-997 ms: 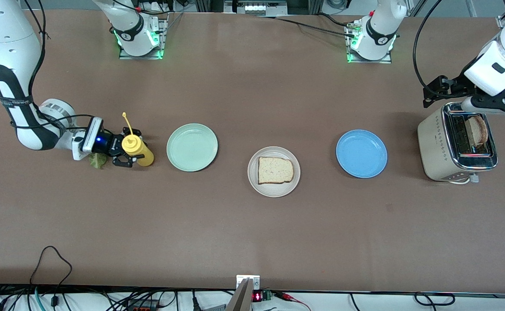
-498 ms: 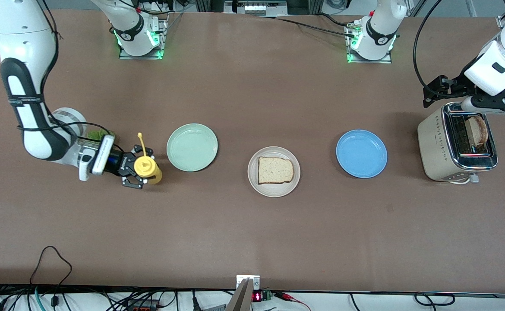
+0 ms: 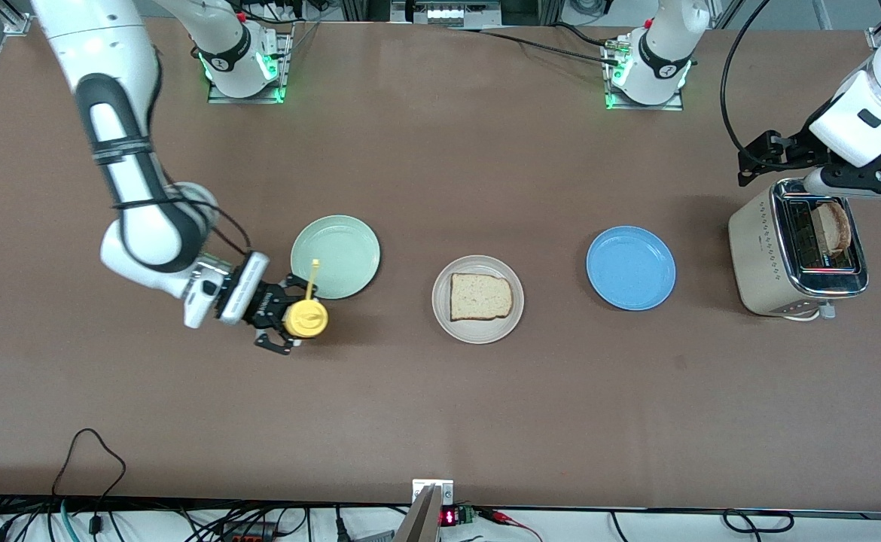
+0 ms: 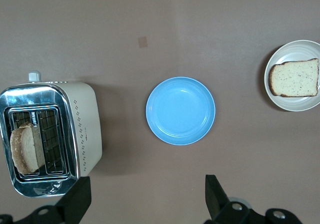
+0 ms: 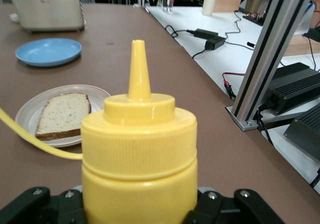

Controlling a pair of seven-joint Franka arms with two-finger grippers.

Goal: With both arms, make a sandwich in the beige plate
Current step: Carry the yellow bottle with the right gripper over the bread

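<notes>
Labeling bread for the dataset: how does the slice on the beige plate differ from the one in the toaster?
The slice on the beige plate lies flat and fully exposed; the slice in the toaster stands on edge, partly sunk in a slot. The plate slice looks squarish and pale; the toaster slice shows a rounded, browner top. Neither is held by a gripper.

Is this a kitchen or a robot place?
Probably a robot lab playing kitchen: the right gripper carries a yellow squeeze bottle, the toaster sits on a plain brown table, and power supplies and cables sit beside it.

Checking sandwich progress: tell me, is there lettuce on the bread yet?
No, the bread slice on the beige plate lies bare, nothing on top.
</notes>
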